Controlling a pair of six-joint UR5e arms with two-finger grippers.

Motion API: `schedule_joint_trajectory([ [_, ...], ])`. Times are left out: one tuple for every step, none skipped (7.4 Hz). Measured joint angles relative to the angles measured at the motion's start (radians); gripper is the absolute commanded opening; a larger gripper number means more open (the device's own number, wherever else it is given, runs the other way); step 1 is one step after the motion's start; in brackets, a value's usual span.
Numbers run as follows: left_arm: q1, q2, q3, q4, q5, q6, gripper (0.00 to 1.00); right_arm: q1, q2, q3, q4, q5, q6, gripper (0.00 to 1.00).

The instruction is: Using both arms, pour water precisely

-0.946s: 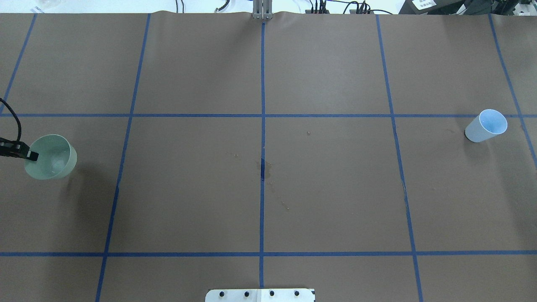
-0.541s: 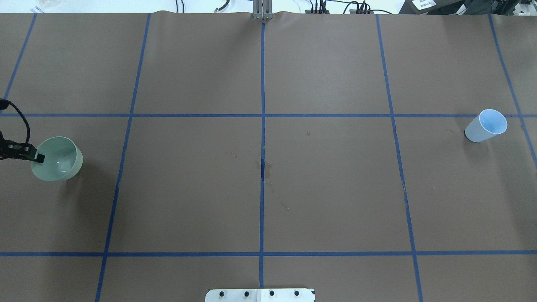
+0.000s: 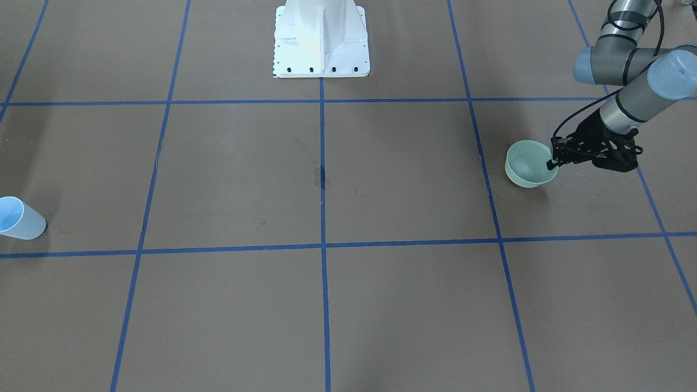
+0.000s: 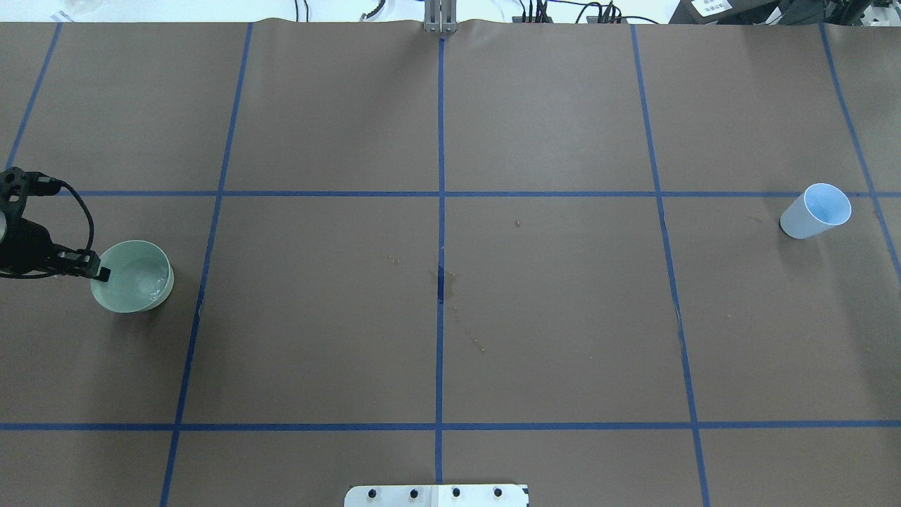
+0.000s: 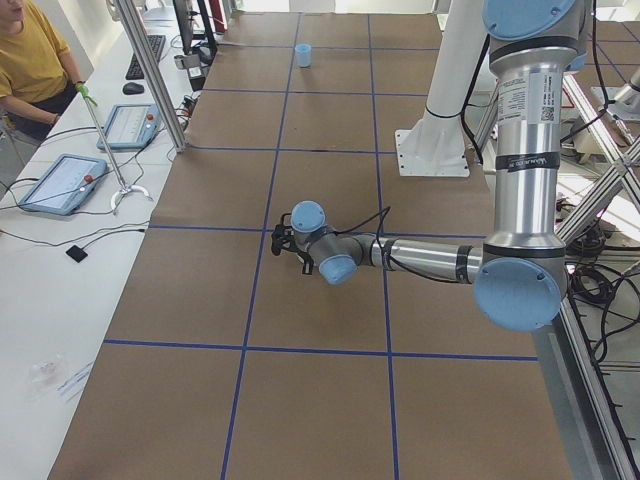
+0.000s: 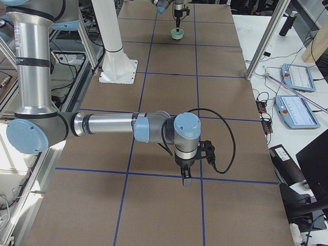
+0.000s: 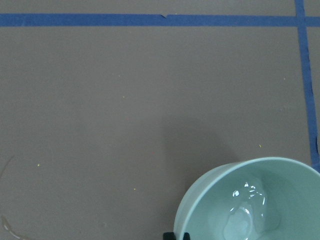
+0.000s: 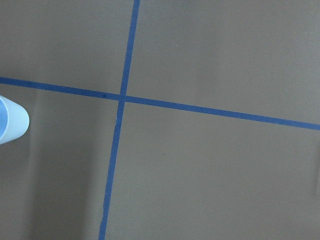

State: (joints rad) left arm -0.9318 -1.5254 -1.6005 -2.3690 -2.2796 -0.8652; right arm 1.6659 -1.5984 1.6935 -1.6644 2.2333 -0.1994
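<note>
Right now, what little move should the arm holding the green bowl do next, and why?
Probably open the fingers and let go of the green bowl on the table here: the left gripper pinches its rim, water glints inside, and the blue cup stands far off on the other side.

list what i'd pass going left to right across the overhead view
left pincer -> green bowl it grips by the rim -> dark wet stain on the centre line -> blue cup
</note>
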Motion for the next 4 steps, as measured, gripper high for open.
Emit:
schedule_joint_trajectory([
  [0.002, -0.002, 0.0, 0.0, 0.001, 0.0, 0.99, 0.0, 0.0, 0.0, 0.0, 0.0, 0.0, 1.0],
  [0.003, -0.003, -0.002, 0.0, 0.001, 0.0, 1.0, 0.0, 0.0, 0.0, 0.0, 0.0, 0.001, 1.0],
  [0.003, -0.003, -0.007, 0.001, -0.001, -0.001, 1.0, 0.0, 0.001, 0.0, 0.0, 0.0, 0.001, 1.0],
  [-0.001, 0.001, -0.021, 0.002, -0.006, -0.002, 1.0, 0.0, 0.002, 0.0, 0.0, 0.0, 0.001, 1.0],
])
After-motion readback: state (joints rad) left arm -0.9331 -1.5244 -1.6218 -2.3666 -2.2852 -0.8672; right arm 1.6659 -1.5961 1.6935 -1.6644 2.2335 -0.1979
